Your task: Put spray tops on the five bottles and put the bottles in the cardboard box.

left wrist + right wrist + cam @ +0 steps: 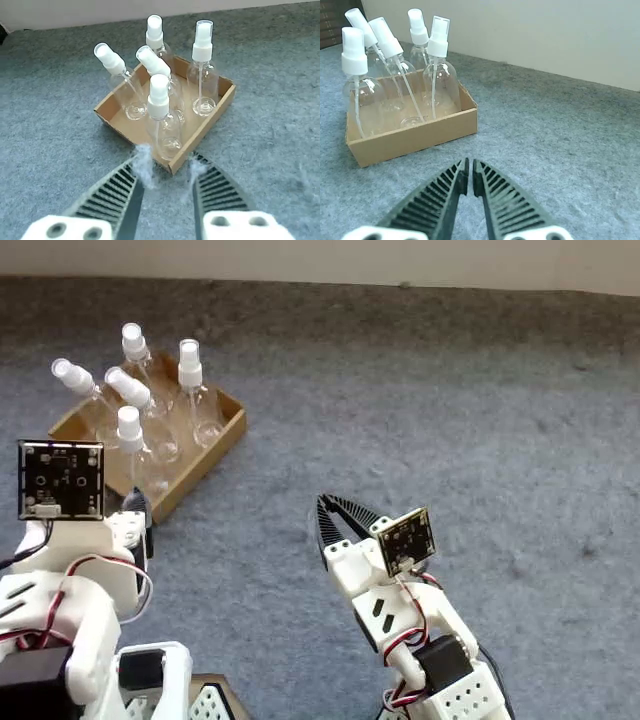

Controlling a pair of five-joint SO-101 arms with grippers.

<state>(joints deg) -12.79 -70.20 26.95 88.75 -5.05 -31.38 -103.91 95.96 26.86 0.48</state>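
text legible: none | bottles (pixel 162 131), centre of frame: no label readable | cardboard box (pixel 210 125), centre: no print readable | camera board (pixel 60 480), left of frame: marks too small to read

High camera looks down; 2 wrist cameras face the box (pixel 206 130).

The cardboard box (pixel 210 124) is a shallow, open brown tray lying on the grey table (pixel 450 420), toward its far left. All five bottles (pixel 202 85) stand inside it. They are clear and see-through, and each is capped with a white spray top (pixel 158 95). The two at the far side and the nearest one stand upright. The two in the middle lean, tops tilted leftward.
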